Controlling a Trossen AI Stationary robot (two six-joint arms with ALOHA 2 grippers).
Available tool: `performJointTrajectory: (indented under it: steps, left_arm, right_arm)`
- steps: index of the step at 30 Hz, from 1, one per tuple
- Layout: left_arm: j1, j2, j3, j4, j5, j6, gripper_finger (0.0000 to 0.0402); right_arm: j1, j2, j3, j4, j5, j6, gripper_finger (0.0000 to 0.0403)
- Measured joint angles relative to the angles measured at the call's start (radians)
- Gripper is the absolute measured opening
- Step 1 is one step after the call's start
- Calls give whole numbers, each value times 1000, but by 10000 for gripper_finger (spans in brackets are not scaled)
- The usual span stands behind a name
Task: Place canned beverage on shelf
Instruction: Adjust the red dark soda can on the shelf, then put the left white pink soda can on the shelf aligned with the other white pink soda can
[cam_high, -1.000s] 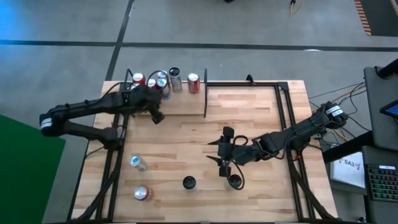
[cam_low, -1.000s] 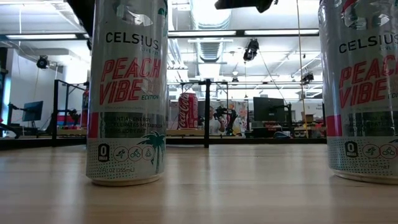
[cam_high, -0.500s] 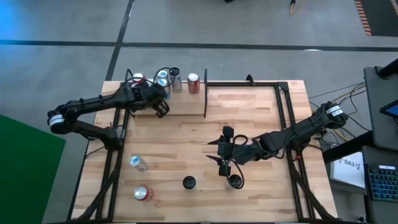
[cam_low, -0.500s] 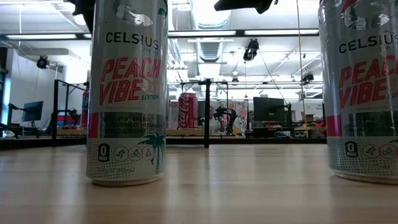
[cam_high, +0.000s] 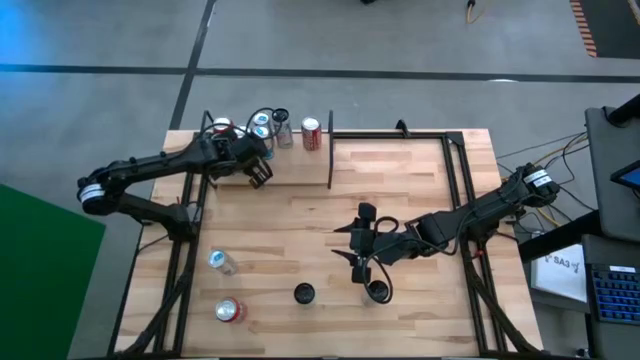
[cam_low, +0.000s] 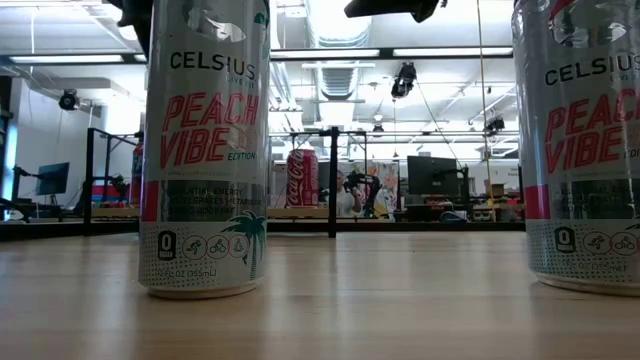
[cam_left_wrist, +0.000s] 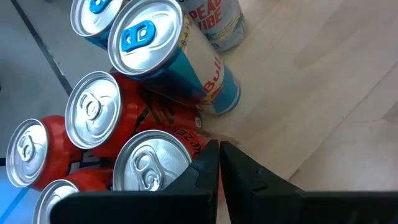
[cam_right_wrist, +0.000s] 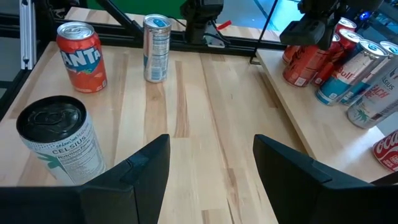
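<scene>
I'm looking into a robotics lab or workshop: ceiling strip lights (cam_low: 330, 52) and exposed ducting (cam_low: 337, 85) are showing overhead, monitors (cam_low: 437, 177) are standing at twelve o'clock beyond my bench (cam_high: 400, 200), and grey concrete floor (cam_high: 400, 40) is surrounding it.

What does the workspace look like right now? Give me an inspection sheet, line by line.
Surface: light wood table, bare in the middle.
Job's things: shelf at the far left corner holds a cluster of cans, among them a Red Bull can and a Coca-Cola can. Waiting on the table: Fanta can, slim silver can, two Celsius cans.
Clutter: nothing seen.
Grippers: left gripper shut, empty, just in front of the shelf cans; right gripper open, empty, beside a Celsius can near the front edge.
Cables: bundle off the table's right side.
Surroundings: grey floor, laptop at right.
</scene>
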Motion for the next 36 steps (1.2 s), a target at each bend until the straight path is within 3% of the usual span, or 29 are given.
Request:
performJointTrajectory:
  steps: [8, 13, 21, 28, 36]
  left_arm:
    - [-7, -22, 0, 3, 5, 0, 0]
    - [-72, -100, 0, 17, 38, 0, 0]
    - [-300, -274, 0, 135, 163, -65, 0]
    - [-580, -305, 0, 265, 161, -98, 0]
    - [-846, -244, 0, 325, -80, -111, 0]
  right_arm:
    - [0, 0, 0, 0, 0, 6, 219]
    - [0, -2, 0, 0, 0, 19, 219]
    - [0, -18, 0, 23, -1, 46, 219]
    - [0, -18, 0, 40, -3, 89, 219]
    - [25, 3, 0, 139, -33, 99, 219]
